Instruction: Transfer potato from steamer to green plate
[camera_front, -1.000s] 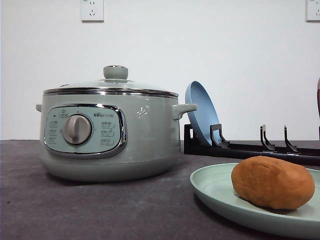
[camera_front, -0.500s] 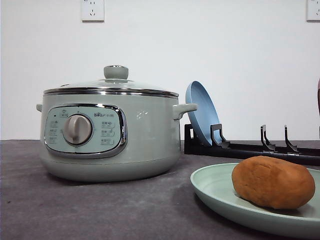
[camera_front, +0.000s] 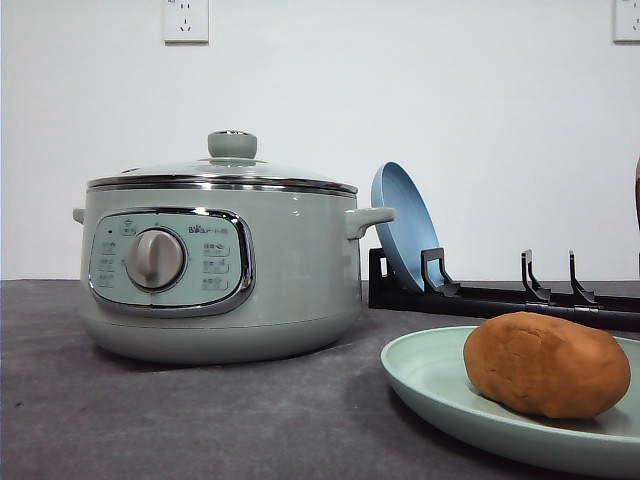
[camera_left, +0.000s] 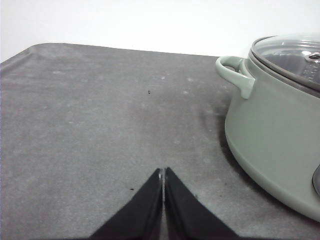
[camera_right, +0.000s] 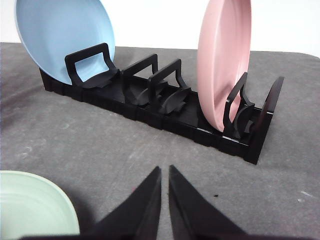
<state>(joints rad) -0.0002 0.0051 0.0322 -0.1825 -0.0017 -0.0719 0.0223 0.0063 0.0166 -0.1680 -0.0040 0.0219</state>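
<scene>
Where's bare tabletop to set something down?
Open grey table left of the steamer, under the left end effector. Another strip lies between the green plate and the dish rack. The plate itself is crowded by the potato.

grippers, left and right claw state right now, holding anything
Left claw: closed, empty, over bare table beside the steamer.
Right claw: closed, empty, facing the plate rack.
</scene>
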